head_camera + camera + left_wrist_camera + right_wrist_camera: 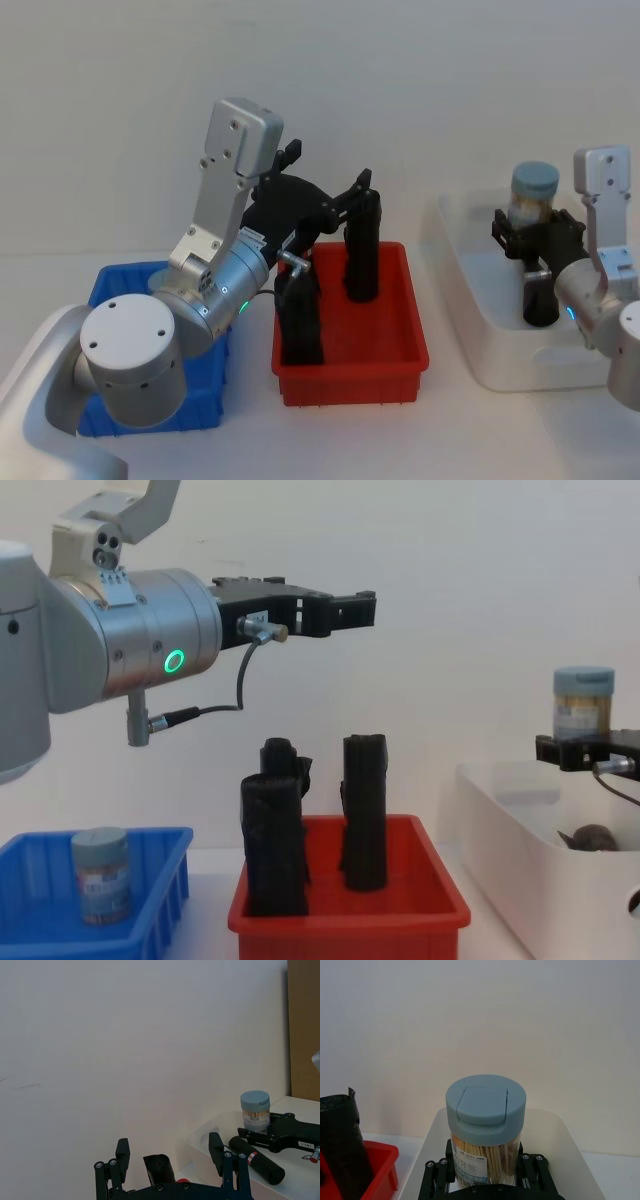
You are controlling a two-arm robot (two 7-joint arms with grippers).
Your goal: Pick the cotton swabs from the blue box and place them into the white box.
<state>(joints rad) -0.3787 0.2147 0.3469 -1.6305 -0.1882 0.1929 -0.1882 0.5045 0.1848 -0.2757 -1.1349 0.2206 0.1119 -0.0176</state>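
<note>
My right gripper (pixel 537 232) is shut on a tub of cotton swabs (pixel 533 185), a clear tub with a grey-blue lid. It holds the tub upright above the white box (pixel 470 300) at the right. The right wrist view shows the tub (pixel 485 1120) between the fingers (pixel 436 1180). A second tub of cotton swabs (pixel 100 873) stands in the blue box (pixel 160 880) at the lower left. High above the blue box's right side and the red bin, my left gripper (pixel 328 170) is open with nothing between its fingers (pixel 122 1155).
A red bin (pixel 400 340) with three upright black rolls (pixel 362 255) sits between the blue box and the white box. Another black roll (pixel 257 1160) lies inside the white box. A plain wall stands behind the table.
</note>
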